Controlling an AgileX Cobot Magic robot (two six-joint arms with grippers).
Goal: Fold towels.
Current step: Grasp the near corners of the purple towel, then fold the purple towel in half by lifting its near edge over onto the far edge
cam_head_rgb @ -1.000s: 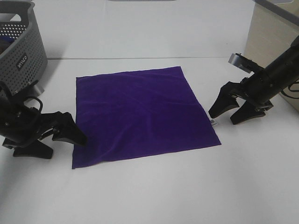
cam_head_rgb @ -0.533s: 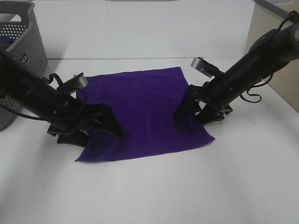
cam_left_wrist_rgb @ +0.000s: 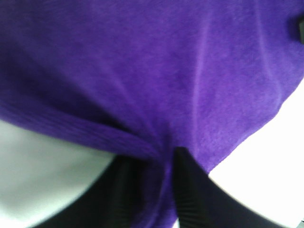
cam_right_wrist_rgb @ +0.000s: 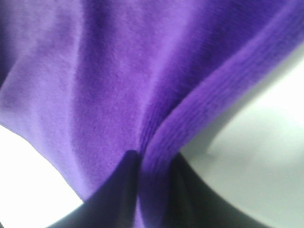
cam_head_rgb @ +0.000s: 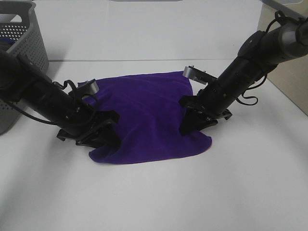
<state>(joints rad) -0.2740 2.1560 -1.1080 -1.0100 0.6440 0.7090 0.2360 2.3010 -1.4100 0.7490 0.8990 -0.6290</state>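
A deep purple velvety towel lies in the middle of the white table, bunched inward at both sides, its near edge curled. My left gripper is at the towel's left near edge and is shut on it; the left wrist view shows purple cloth pinched between the dark fingers. My right gripper is at the towel's right edge and is shut on it; the right wrist view shows a fold of cloth squeezed between the fingers. The white tag is hidden.
A grey perforated plastic basket stands at the back left, beside the left arm. A beige surface rises at the far right behind the right arm. White table lies in front of the towel.
Both grippers have moved inward from beside the towel onto its side edges and closed on the cloth. The towel has gone from flat to bunched and narrower.
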